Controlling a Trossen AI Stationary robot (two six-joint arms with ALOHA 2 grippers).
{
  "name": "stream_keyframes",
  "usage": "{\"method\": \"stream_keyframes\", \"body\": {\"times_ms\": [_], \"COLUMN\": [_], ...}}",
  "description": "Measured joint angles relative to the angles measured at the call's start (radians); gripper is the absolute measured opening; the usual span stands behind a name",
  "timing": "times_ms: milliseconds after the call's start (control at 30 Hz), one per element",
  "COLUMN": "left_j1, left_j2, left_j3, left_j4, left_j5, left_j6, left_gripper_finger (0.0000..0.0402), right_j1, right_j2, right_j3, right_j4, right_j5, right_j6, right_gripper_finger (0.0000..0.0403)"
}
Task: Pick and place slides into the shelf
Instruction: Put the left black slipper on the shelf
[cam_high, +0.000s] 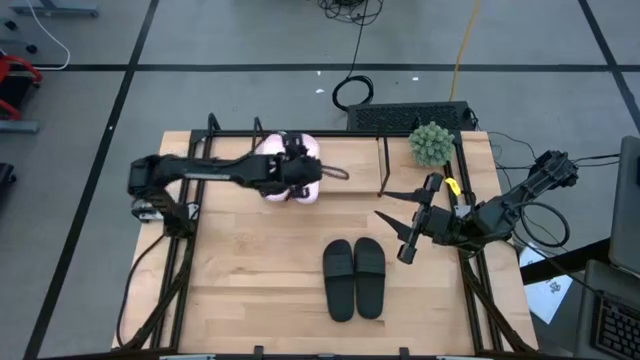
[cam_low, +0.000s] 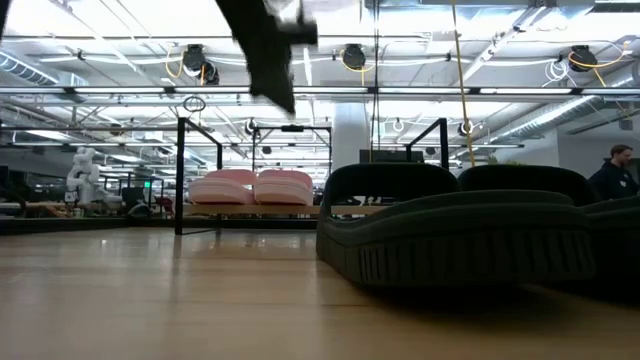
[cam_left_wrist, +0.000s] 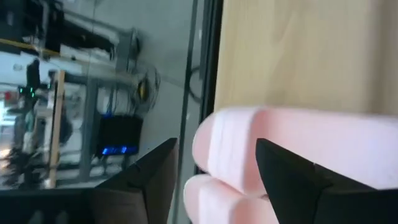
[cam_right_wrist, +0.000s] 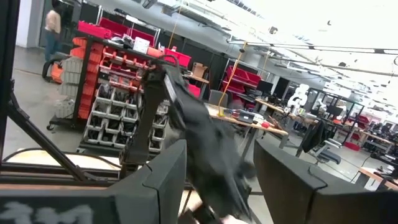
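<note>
The pale pink pair (cam_high: 290, 165) lies side by side on the shelf's board at the far side of the table, soles down, also seen in the low view (cam_low: 250, 187). The shelf (cam_high: 381, 165) is a thin black rod frame (cam_low: 180, 175). My left gripper (cam_high: 300, 172) hangs open over the pink pair; in its wrist view its fingers (cam_left_wrist: 217, 180) stand either side of one pink slide's end (cam_left_wrist: 236, 143). The black pair (cam_high: 353, 278) rests flat mid-table. My right gripper (cam_high: 392, 222) is open to the right of the black pair, raised and holding nothing.
A small green plant (cam_high: 432, 143) stands at the shelf's right far end. The shelf board to the right of the pink pair (cam_high: 350, 170) is bare. Cables and a black box lie on the floor past the far edge. A person (cam_low: 615, 170) stands in the room behind.
</note>
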Motion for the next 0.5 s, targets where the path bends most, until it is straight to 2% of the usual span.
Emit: {"method": "stream_keyframes", "body": {"times_ms": [167, 300, 500], "left_j1": [-0.201, -0.398, -0.651], "left_j2": [-0.154, -0.241, -0.272], "left_j3": [0.103, 0.204, 0.311], "left_j4": [-0.223, -0.362, -0.536], "left_j5": [-0.022, -0.044, -0.08], "left_j6": [-0.216, -0.47, -0.853], "left_gripper_finger": [0.022, 0.0217, 0.0195], "right_j1": [0.003, 0.047, 0.184], "right_j2": [0.0, 0.008, 0.109], "right_j3": [0.0, 0.0, 0.045], "right_j4": [0.01, -0.015, -0.019], "right_j5": [0.0, 0.004, 0.006], "right_j6": [-0.02, -0.014, 0.036], "right_gripper_finger": [0.0176, 0.0176, 0.0176]}}
